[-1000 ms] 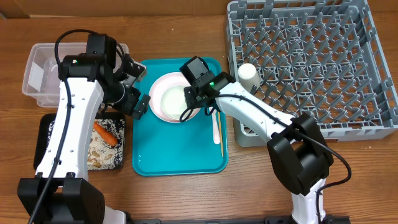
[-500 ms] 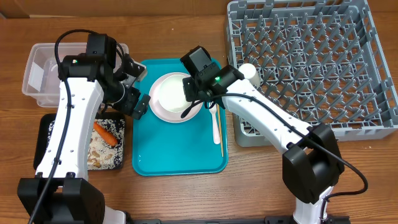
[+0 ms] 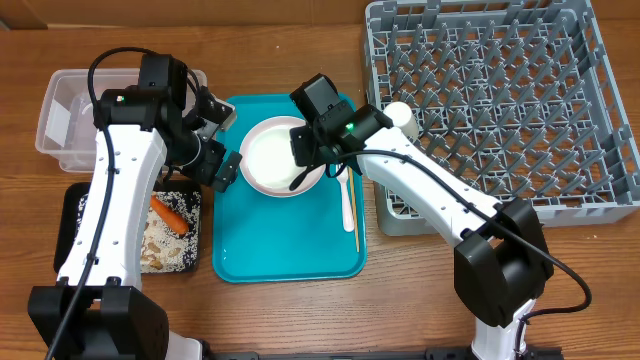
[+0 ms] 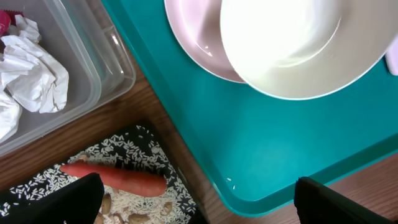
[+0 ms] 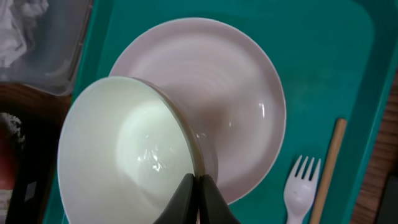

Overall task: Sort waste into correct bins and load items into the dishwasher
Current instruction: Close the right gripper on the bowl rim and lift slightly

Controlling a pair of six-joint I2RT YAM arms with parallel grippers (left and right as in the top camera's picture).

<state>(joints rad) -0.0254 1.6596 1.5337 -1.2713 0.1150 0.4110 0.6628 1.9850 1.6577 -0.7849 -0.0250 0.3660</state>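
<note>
Right jaws: clenched on the rim of a white bowl (image 5: 124,162), which tilts above the pale-pink plate (image 5: 242,106); whether bowl and plate touch cannot be told. Left jaws: released, spread wide, grasping nothing, hovering at the 9 o'clock edge of the teal tray (image 3: 285,240).

The right wrist view alone shows the pinch on the rim. The left wrist view shows crumpled napkins (image 4: 31,68) inside the clear tub (image 4: 102,62) and rice grains (image 4: 134,146) around the carrot (image 4: 118,178) on the black tray (image 4: 155,155). Only the overhead view shows the grey rack (image 3: 500,100) at 2 o'clock on the surface, with a white cup (image 3: 400,115) at its 9 o'clock edge.

Count: one plate, one bowl in view, one cup, one fork (image 5: 301,193), one wooden stick (image 5: 328,165), one carrot, two bins. Fork and stick lie on the teal tray at 3 o'clock of the plate.
</note>
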